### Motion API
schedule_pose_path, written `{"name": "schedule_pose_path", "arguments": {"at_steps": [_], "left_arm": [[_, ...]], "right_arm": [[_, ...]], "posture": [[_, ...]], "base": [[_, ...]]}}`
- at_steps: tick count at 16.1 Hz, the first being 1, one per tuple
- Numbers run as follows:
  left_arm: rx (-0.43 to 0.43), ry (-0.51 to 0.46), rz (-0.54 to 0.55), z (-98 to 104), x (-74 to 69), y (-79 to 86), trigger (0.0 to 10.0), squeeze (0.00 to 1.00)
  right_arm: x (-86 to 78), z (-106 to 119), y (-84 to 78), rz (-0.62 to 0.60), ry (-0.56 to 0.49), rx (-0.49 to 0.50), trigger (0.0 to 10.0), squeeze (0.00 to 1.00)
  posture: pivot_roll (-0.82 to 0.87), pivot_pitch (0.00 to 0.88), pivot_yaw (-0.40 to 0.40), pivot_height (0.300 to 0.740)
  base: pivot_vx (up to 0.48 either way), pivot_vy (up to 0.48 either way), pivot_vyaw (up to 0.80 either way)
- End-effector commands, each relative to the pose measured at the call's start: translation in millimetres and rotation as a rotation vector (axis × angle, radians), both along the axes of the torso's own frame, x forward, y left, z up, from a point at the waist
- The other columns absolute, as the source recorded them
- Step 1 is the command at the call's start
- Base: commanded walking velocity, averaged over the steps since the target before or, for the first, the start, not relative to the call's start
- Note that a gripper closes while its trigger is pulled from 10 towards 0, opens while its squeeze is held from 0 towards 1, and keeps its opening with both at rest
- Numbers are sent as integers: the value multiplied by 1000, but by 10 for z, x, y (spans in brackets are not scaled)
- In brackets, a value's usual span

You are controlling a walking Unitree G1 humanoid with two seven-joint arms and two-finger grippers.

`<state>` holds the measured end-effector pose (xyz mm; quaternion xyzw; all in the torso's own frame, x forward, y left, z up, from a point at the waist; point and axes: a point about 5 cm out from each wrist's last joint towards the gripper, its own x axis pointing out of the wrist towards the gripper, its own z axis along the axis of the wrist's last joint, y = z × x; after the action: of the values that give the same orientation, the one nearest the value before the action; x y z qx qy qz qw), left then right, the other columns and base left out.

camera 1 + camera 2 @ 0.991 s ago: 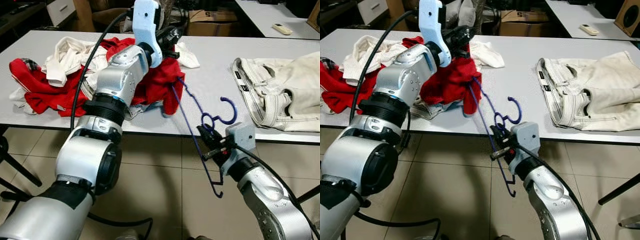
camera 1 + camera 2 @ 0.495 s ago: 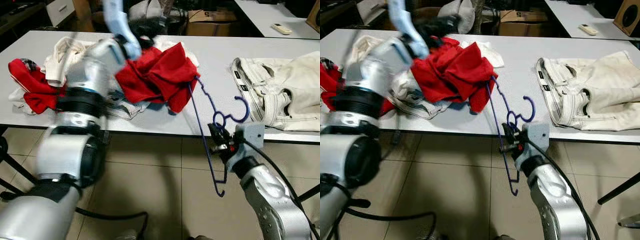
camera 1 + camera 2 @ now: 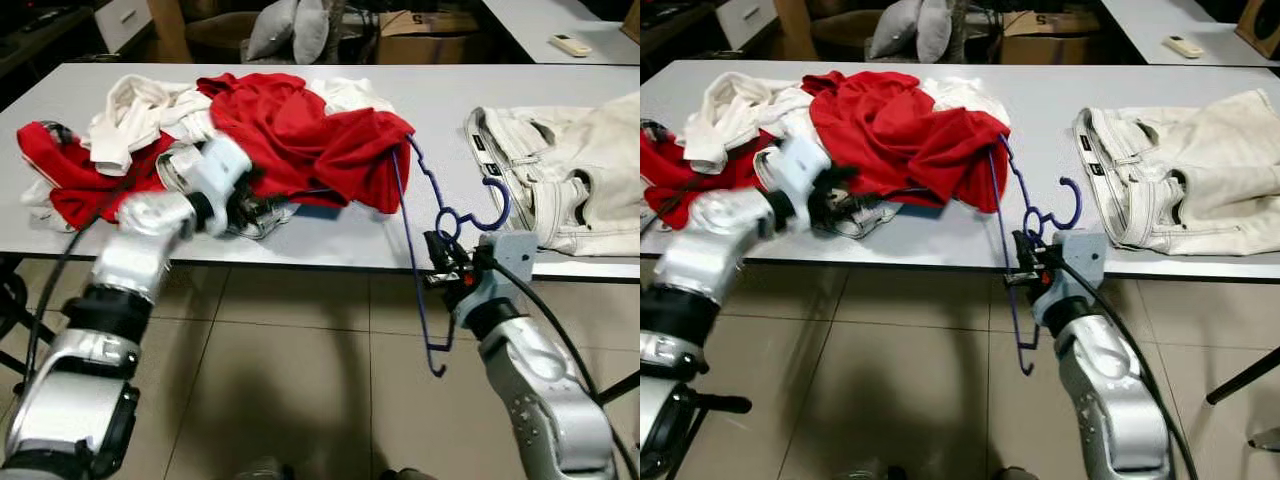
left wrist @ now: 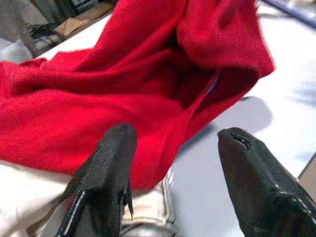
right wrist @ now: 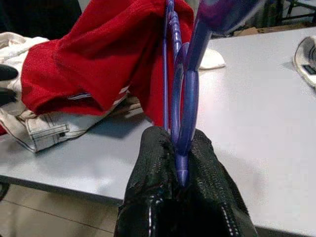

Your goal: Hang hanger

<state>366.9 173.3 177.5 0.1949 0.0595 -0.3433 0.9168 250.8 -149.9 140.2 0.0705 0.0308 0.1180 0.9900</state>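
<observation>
The hanger (image 3: 415, 255) is thin blue-purple plastic with a curled hook at its top, held up on edge in front of the white table's (image 3: 330, 240) near rim. Its hook end stands over the tabletop and its lower bar hangs down over the tiled floor. One shoulder of it is tucked inside the hem of the red shirt (image 3: 310, 140), which lies crumpled on the table.

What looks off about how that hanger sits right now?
The blue hanger, pinched in the right claw, hangs tilted off the table edge, with only one end inside the red garment; the other dangles bare.
</observation>
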Motion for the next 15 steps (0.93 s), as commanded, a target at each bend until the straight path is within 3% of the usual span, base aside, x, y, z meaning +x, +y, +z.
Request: {"name": "schedule_pose_path", "arguments": {"at_steps": [1,2,5,7,8,10,11,12,13,15], "left_arm": [[27,-18,24,-5,22,15,10000,0],[25,-20,26,-11,26,6,10000,0],[16,-131,-30,53,44,-276,10000,0],[91,-150,-38,-13,91,-381,10000,0],[97,-141,-23,-27,107,-380,10000,0],[181,-110,106,-125,191,-262,10000,0],[192,-115,122,-130,203,-236,5529,0],[202,-119,125,-135,209,-224,4078,0],[206,-123,119,-135,212,-221,0,0],[206,-126,117,-126,224,-220,0,0]], "right_arm": [[1,9,-10,-12,-9,3,10000,0],[-2,10,-10,-12,-10,4,10000,0],[-1,1,-16,-19,-11,5,10000,0],[-2,-5,3,-17,-13,6,10000,0],[-1,-2,4,-17,-14,6,10000,0],[-19,-6,25,-21,-17,8,10000,0],[-30,-6,16,-26,-17,8,10000,0],[-42,-9,4,-32,-17,8,10000,0],[-54,-17,-5,-35,-14,8,10000,0],[-63,-26,-14,-38,-11,4,10000,0]], "posture": [[14,31,107,740],[14,31,113,740],[13,25,118,740],[15,23,123,740],[15,25,125,740],[0,24,145,740],[-2,25,145,740],[-3,23,145,740],[-5,22,145,740],[-7,23,145,740]], "base": [[0,0,0],[0,0,0],[0,0,0],[0,0,0],[0,0,0],[0,0,0],[0,0,0],[0,0,0],[0,0,0],[0,0,0]]}}
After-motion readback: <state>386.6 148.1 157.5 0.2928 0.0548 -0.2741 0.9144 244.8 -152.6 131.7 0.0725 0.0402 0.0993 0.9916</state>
